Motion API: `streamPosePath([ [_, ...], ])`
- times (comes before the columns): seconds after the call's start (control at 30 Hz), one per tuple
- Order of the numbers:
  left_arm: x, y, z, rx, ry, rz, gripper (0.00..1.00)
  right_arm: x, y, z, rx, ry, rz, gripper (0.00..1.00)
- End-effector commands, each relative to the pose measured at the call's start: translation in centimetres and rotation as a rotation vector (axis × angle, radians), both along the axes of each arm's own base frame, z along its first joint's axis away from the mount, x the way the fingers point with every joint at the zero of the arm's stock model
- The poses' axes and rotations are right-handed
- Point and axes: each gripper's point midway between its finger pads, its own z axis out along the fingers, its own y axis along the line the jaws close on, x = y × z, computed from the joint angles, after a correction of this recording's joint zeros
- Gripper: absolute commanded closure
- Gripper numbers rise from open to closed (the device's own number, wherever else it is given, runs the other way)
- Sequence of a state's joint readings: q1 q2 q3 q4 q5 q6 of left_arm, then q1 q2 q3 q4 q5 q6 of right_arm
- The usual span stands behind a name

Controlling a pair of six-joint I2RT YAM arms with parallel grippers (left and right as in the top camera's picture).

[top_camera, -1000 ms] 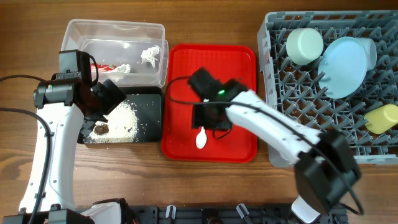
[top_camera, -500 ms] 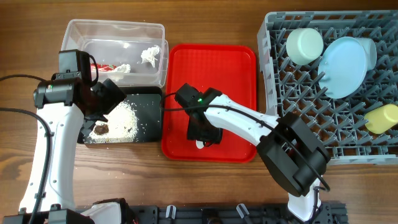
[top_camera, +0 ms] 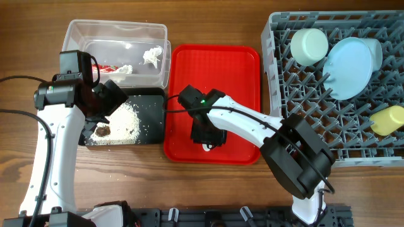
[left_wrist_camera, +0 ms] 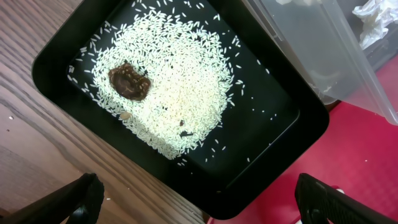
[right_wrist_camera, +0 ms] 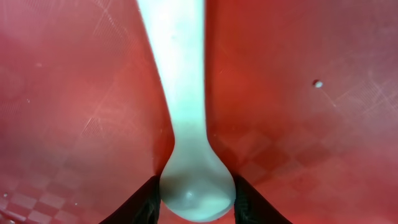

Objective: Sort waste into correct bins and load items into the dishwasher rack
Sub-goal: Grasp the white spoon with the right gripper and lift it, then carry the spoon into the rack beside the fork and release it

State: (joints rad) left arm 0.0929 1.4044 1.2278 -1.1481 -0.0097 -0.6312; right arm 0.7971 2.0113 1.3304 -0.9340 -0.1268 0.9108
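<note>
**Right fingers close on the spoon; left hand hangs open over the rice**

The right gripper's [right_wrist_camera: 196, 205] two black fingertips [right_wrist_camera: 144, 198] press against either side of the white plastic spoon's [right_wrist_camera: 180, 93] bowl, pinching it where it lies flat on the flat red serving tray [right_wrist_camera: 298, 124]. The spoon's handle runs away from the wrist camera across the scratched red surface. From overhead, the right arm reaches across to the tray's lower middle, and the gripper hides nearly all of the spoon.

The left gripper [left_wrist_camera: 199, 199] has its fingers [left_wrist_camera: 81, 198] spread wide with nothing between them. It hovers over the near edge of the shallow black rectangular plastic tray [left_wrist_camera: 273, 118]. That tray holds a heap of loose white rice [left_wrist_camera: 180, 87] with a brown food scrap [left_wrist_camera: 129, 81] on it.

Just beyond the black tray stands the clear rectangular plastic tub [top_camera: 113, 31], with crumpled white tissue [top_camera: 153, 55] and a red-and-white snack wrapper [top_camera: 107, 68] inside (the wrapper partly behind the left arm).

Right of the red tray sits the large grey plastic dishwasher rack [top_camera: 315, 126] on the wooden table [top_camera: 189, 189]. It carries the pale green bowl [top_camera: 308, 46], the light blue round plate [top_camera: 349, 67] leaning on its pegs, the light blue bowl [top_camera: 374, 50] just behind the plate, and the small yellow cup [top_camera: 387, 120] at its right edge
</note>
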Motion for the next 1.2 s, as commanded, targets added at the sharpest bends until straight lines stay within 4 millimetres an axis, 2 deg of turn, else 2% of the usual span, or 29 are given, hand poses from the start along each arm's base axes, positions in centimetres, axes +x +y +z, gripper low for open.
streamPosePath([
  [0.0, 0.1, 0.1, 0.1, -0.002, -0.004, 0.010, 0.00, -1.0, -0.2, -1.1, 0.003, 0.047, 0.078, 0.66],
  [0.3, 0.1, 0.1, 0.1, -0.002, -0.004, 0.010, 0.00, -0.4, -0.4, -0.6, 0.015, 0.023, 0.142, 0.74],
  [0.43, 0.1, 0.1, 0.1, -0.002, -0.004, 0.010, 0.00, 1.1, -1.3, 1.3, 0.033, -0.027, 0.135, 0.75],
  [0.57, 0.1, 0.1, 0.1, -0.002, -0.005, 0.010, 0.00, 2.9, -3.0, 4.7, 0.054, -0.110, 0.168, 0.75],
  [0.63, 0.1, 0.1, 0.1, -0.002, -0.004, 0.010, 0.00, 3.8, -4.5, 6.7, 0.058, -0.150, 0.169, 0.75],
  [0.77, 0.1, 0.1, 0.1, -0.002, -0.004, 0.010, 0.00, 5.2, -8.6, 11.2, 0.057, -0.237, 0.167, 0.75],
  [0.83, 0.1, 0.1, 0.1, -0.002, -0.004, 0.010, 0.00, 5.6, -10.4, 12.9, 0.064, -0.271, 0.154, 0.75],
  [0.93, 0.1, 0.1, 0.1, -0.002, -0.004, 0.010, 0.00, 6.2, -14.2, 15.2, 0.062, -0.325, 0.123, 0.75],
  [1.03, 0.1, 0.1, 0.1, -0.002, -0.004, 0.010, 0.00, 6.6, -17.5, 16.0, 0.042, -0.340, 0.112, 0.75],
  [1.17, 0.0, 0.1, 0.1, -0.002, -0.004, 0.010, 0.00, 6.5, -21.1, 15.2, 0.011, -0.294, 0.116, 0.75],
])
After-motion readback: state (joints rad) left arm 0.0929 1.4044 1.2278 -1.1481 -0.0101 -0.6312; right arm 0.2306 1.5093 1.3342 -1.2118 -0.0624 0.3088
